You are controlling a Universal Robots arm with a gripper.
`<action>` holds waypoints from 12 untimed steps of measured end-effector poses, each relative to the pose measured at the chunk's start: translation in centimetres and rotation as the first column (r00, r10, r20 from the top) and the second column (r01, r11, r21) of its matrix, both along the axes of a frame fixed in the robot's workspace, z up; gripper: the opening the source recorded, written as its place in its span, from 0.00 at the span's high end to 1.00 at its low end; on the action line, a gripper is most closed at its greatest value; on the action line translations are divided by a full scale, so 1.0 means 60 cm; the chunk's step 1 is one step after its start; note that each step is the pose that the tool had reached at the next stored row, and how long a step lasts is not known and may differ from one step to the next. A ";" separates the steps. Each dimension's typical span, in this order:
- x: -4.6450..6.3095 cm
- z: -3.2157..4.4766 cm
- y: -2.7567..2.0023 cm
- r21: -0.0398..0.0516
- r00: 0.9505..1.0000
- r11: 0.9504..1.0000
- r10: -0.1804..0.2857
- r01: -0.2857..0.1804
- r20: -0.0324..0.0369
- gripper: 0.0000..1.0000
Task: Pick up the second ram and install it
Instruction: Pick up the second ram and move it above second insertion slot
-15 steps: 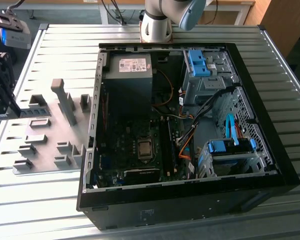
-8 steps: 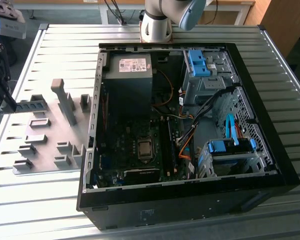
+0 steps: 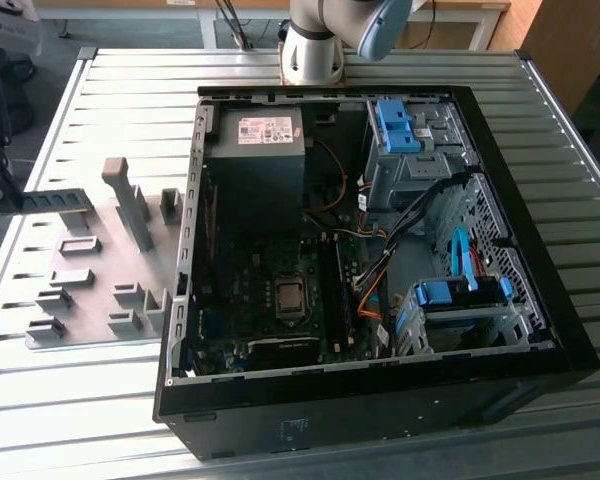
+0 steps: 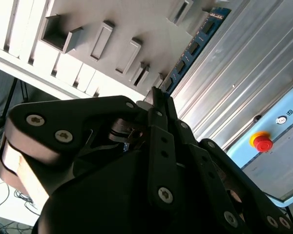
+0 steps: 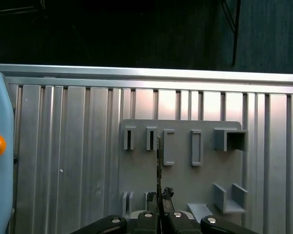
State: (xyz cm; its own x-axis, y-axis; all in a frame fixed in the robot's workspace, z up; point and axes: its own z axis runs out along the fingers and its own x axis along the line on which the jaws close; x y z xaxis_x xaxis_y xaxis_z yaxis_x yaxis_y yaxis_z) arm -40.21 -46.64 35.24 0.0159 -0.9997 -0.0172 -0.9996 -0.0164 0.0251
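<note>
Gripper (image 4: 158,97) closed on one end of the second ram (image 4: 195,41), stick held edge-on over the grey fixture plate (image 5: 185,180). Judgement: keep the clamp firm and the board untilted, so it travels without twisting.

Soft daylight lit the bench (image 3: 130,90) evenly in the exterior view. Its ribs shone pale and came close to washing out toward the exterior view's left. Inside the open case (image 3: 380,420) it was darker, but detail still showed clearly and the blue brackets (image 3: 392,125) stood out. Blocks on the grey plate (image 3: 100,265) threw short, soft shadows.

In the second wrist view the tool (image 4: 158,97) was a dark, underexposed mass against bright ribs streaked with glare, though the ram (image 4: 195,46) it gripped showed clear blue. In the first wrist view the space beyond the bench was near-black. The plate was evenly lit there, with thin shadows in its slots.
</note>
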 end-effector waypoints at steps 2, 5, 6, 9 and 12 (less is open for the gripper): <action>0.000 0.007 0.0001 0.000 1.000 1.000 0.000 0.000 0.000 0.86; 0.000 0.017 0.0005 0.000 1.000 1.000 0.000 0.000 0.000 0.86; 0.000 0.020 0.0006 0.000 1.000 1.000 0.000 0.000 0.000 0.86; 0.000 0.029 0.0007 0.000 1.000 1.000 0.000 0.000 0.000 0.86; 0.000 0.039 0.0008 0.000 1.000 1.000 0.000 0.000 0.000 0.86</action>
